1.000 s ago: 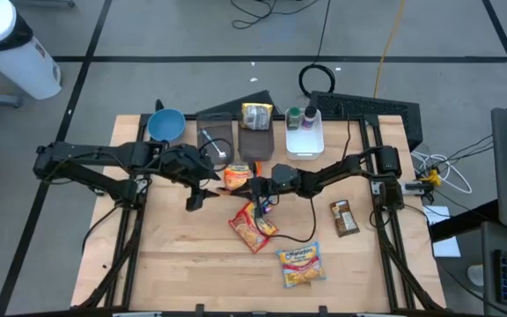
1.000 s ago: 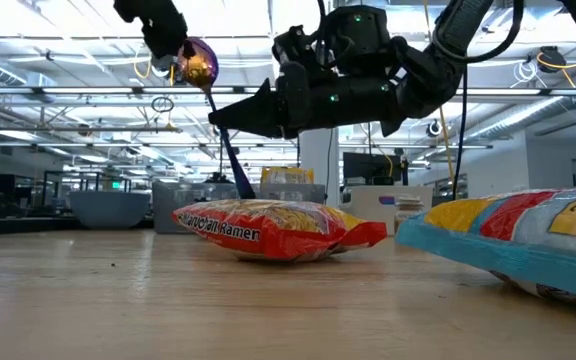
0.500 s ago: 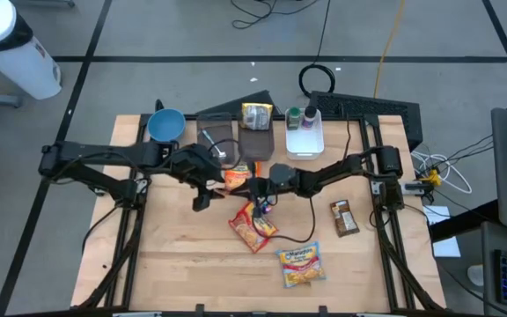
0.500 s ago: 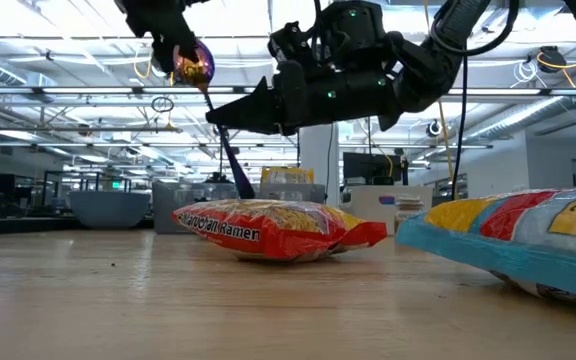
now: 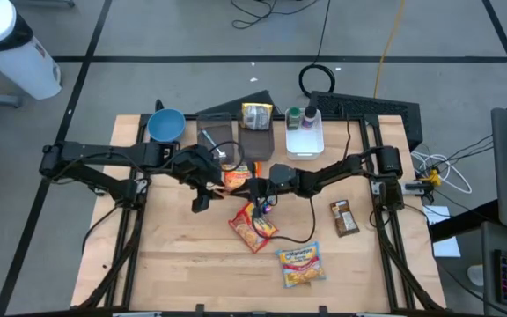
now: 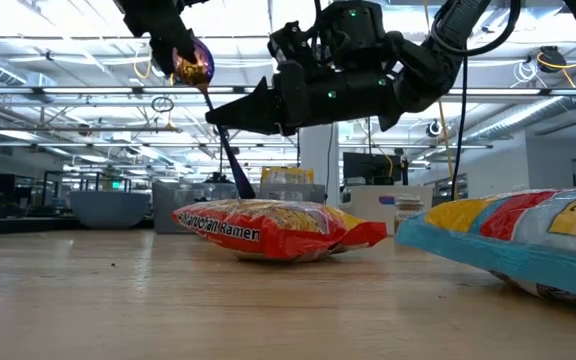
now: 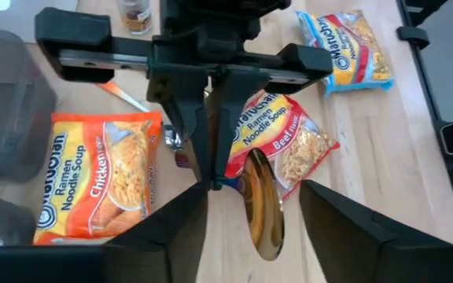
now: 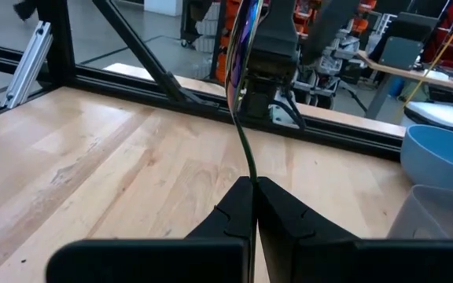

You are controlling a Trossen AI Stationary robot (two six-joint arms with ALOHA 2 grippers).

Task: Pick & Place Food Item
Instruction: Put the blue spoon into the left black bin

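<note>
A thin shiny gold-and-purple spoon is held above the table's middle, and my right gripper [image 8: 252,185] is shut on it. My left gripper [image 7: 254,187] stands open around the spoon's upper end [image 7: 263,206], with a gap showing on each side. An orange chicken ramen pack [image 5: 236,176] lies flat under the grippers. A beef ramen pack [image 5: 253,225] lies flat a little nearer. In the high view my left gripper [image 5: 223,169] and right gripper [image 5: 255,187] nearly meet. My right gripper pinches the spoon [image 8: 246,161] between its two shut fingers, on the thin handle below the gold bowl. The fingers lie level and come from the table's right. The spoon stands edge-on and rises slanting from the fingertips [image 6: 215,114] toward my left gripper.
A blue ramen pack [image 5: 300,264] lies near the front edge and a snack bar [image 5: 343,217] at the right. Along the far edge stand a blue bowl [image 5: 165,125], dark bins [image 5: 255,143] and a white tray [image 5: 304,139]. Bare wood lies at the front left.
My left gripper has shifted a little toward the table's right and down, closer to the spoon's upper end, then held still. My right gripper and the spoon have kept their place.
</note>
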